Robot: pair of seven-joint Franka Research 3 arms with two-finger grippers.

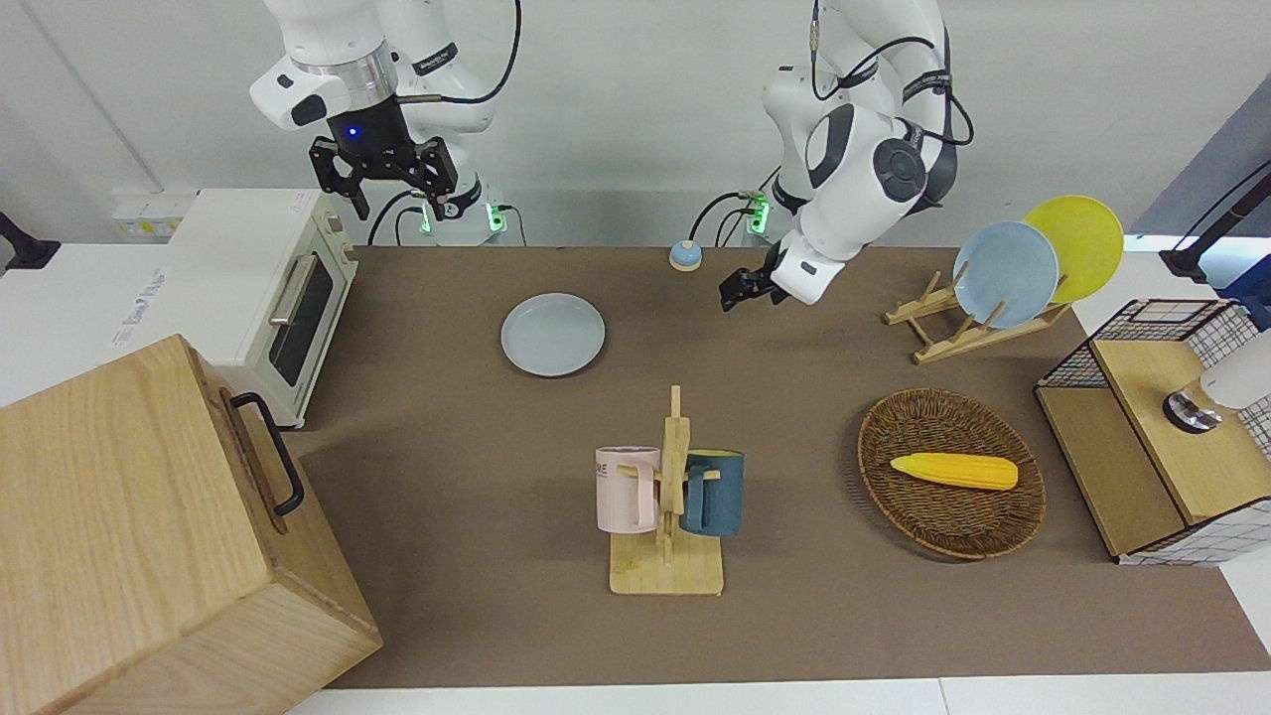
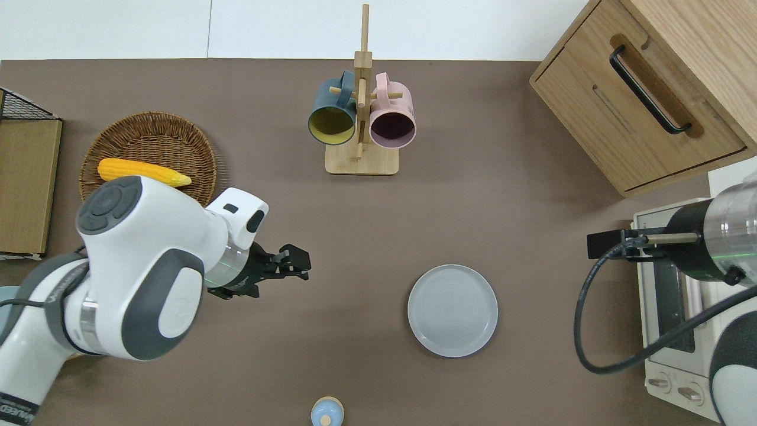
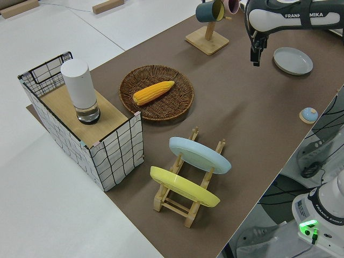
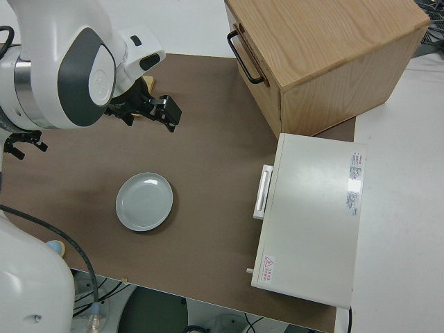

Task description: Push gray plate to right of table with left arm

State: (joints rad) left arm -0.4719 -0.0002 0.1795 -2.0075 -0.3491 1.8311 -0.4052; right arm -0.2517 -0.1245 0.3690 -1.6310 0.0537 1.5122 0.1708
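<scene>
One gray plate [image 2: 452, 310] lies well apart from left end effector [image 2: 295, 263].

plates [image 1: 553, 334] 3 | mugs [image 1: 628, 488] 2 | corn [image 1: 954, 470] 1 | basket [image 1: 933, 516] 1

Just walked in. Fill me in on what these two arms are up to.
Nothing is being held. The left gripper hangs over bare brown table, well apart from the round pale gray plate, which lies flat toward the right arm's end, near the white toaster oven. The right arm is parked, its gripper open.
</scene>
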